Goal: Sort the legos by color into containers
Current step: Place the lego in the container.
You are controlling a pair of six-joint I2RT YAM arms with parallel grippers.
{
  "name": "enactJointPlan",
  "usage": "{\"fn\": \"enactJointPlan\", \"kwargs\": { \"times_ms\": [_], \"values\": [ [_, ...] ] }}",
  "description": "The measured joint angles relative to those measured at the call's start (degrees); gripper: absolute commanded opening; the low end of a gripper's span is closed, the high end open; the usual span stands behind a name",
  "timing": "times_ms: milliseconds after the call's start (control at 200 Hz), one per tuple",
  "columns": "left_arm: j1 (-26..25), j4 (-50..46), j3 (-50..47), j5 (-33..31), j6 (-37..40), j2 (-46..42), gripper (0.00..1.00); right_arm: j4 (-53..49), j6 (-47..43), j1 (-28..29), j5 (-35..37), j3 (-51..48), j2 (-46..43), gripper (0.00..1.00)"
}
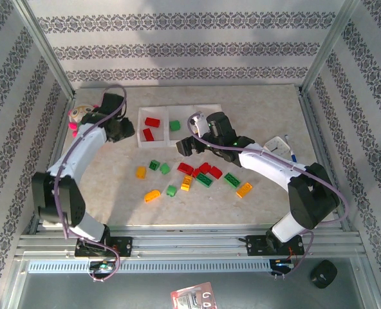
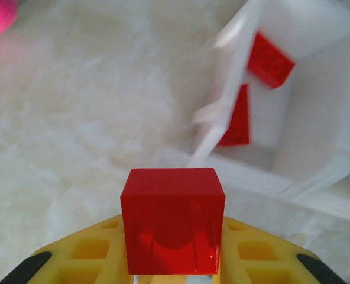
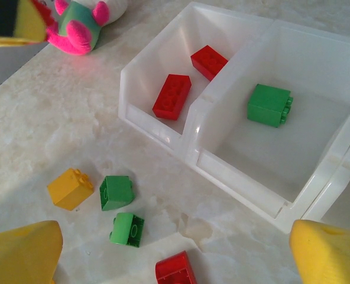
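My left gripper (image 1: 127, 131) is shut on a red brick (image 2: 172, 220), held between its yellow fingers (image 2: 86, 254) just left of the white tray (image 1: 177, 108). The tray's left compartment holds two red bricks (image 1: 152, 121) (image 3: 172, 96). The middle one holds a green brick (image 1: 174, 125) (image 3: 269, 105). My right gripper (image 1: 184, 147) hangs open in front of the tray, above loose legos: two green (image 3: 116, 192) (image 3: 127, 229), a yellow-orange one (image 3: 70, 188) and a red one (image 3: 175, 271). More red, green and yellow-orange legos (image 1: 203, 174) lie scattered mid-table.
A pink-and-green plush toy (image 1: 80, 116) (image 3: 80, 26) lies left of the tray, behind my left arm. A white object (image 1: 279, 145) sits at the right, by my right arm. Metal frame posts and patterned walls close in the table on three sides.
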Motion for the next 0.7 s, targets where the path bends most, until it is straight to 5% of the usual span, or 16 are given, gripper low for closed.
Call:
{"fn": "enactJointPlan", "kwargs": {
  "times_ms": [395, 700],
  "values": [
    [-4.31, -2.95, 24.17, 1.38, 5.14, 26.49, 0.38, -0.46, 0.0, -0.68, 0.13, -1.97, -2.16, 0.98],
    [-4.35, -4.7, 25.62, 1.38, 12.09, 27.39, 0.93, -1.4, 0.0, -1.27, 0.28, -2.03, -3.78, 0.98]
  ]
}}
